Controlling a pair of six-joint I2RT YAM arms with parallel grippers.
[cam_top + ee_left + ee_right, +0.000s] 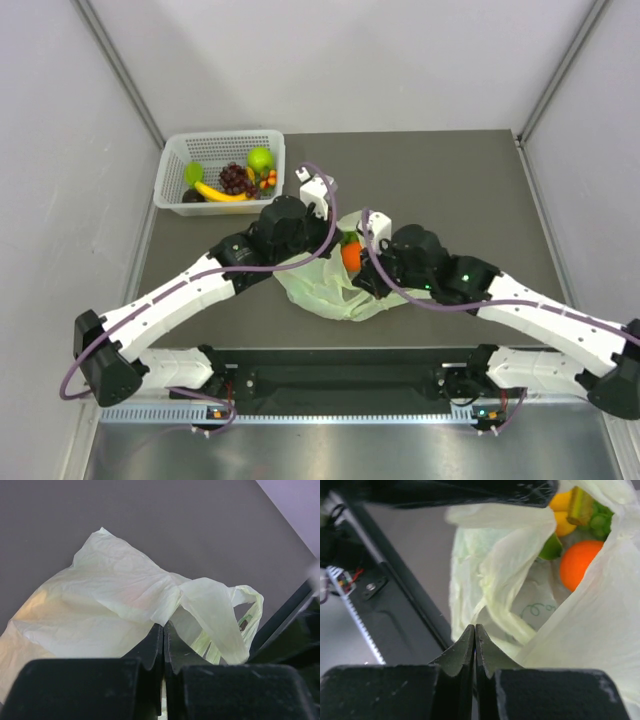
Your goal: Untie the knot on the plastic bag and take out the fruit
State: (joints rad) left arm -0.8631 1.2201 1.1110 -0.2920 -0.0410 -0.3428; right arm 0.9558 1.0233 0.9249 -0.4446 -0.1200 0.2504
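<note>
The plastic bag (325, 288) lies crumpled at the table's middle, between both grippers. Its mouth gapes, and the handle loops (215, 615) hang loose with no knot showing. Inside, the right wrist view shows the fruit: a round orange (580, 562), yellow banana pieces (562, 510) and a green piece (551, 547). The orange also shows from above (351, 256). My left gripper (163, 626) is shut, pinching a fold of the bag's film at its tips. My right gripper (475, 627) is shut at the bag's near rim, with film running off beside its fingers.
A white lattice basket (172, 190) stands at the back left, holding a grape bunch (236, 178), a light green apple (260, 158) and a banana (222, 192). The table's black front rail (340, 365) runs just below the bag.
</note>
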